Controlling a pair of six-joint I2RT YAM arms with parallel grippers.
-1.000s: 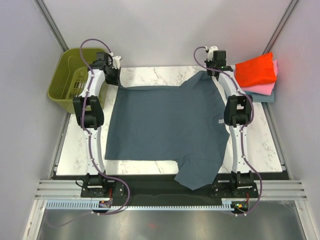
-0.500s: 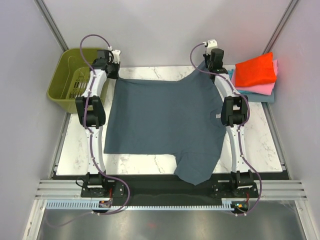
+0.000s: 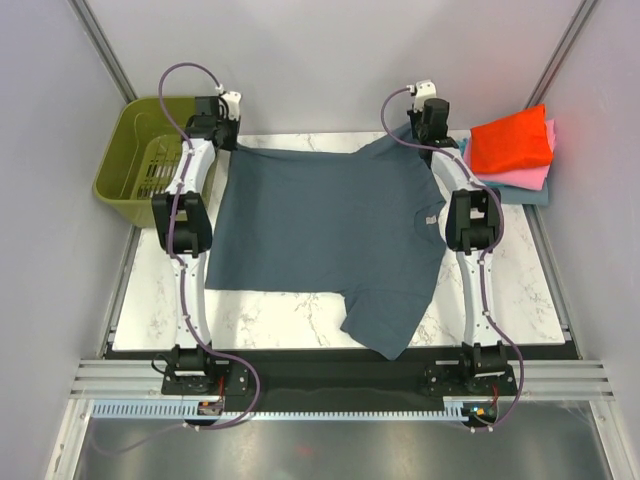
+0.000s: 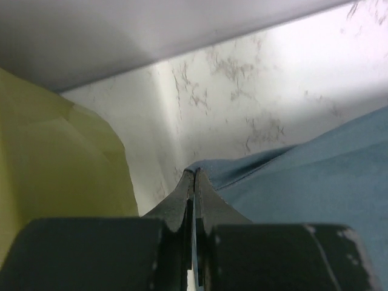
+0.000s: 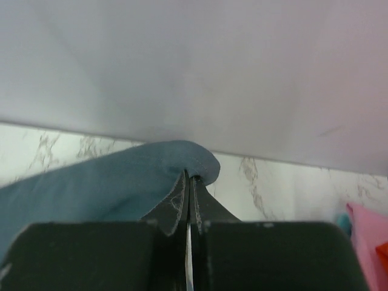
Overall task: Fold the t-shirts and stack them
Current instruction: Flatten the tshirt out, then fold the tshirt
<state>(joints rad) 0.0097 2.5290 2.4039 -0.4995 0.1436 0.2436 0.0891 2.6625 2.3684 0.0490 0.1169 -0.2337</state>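
A slate blue-grey t-shirt point(image 3: 320, 230) lies spread flat on the marble table point(image 3: 290, 320), its near sleeve reaching the table's front edge. My left gripper point(image 3: 222, 142) is shut on the shirt's far left corner. In the left wrist view the blue cloth point(image 4: 315, 182) runs into the closed jaws of that gripper point(image 4: 195, 174). My right gripper point(image 3: 427, 138) is shut on the far right corner, where the cloth point(image 5: 103, 182) curls over the closed tips of the gripper point(image 5: 188, 174). Folded t-shirts sit stacked at the back right: red-orange point(image 3: 512, 140) on pink point(image 3: 527, 178) on teal blue point(image 3: 532, 196).
An olive-green plastic basket point(image 3: 125, 165) stands on the table's back left corner, close beside the left gripper; its wall point(image 4: 54, 157) fills the left of the left wrist view. White walls enclose the back and sides. The pink shirt's edge point(image 5: 367, 236) shows at the right wrist view's right.
Both grippers have moved toward the back wall, pulling the blue-grey shirt with them. The shirt's near edge and sleeve have slid up the table and the cloth lies flatter.
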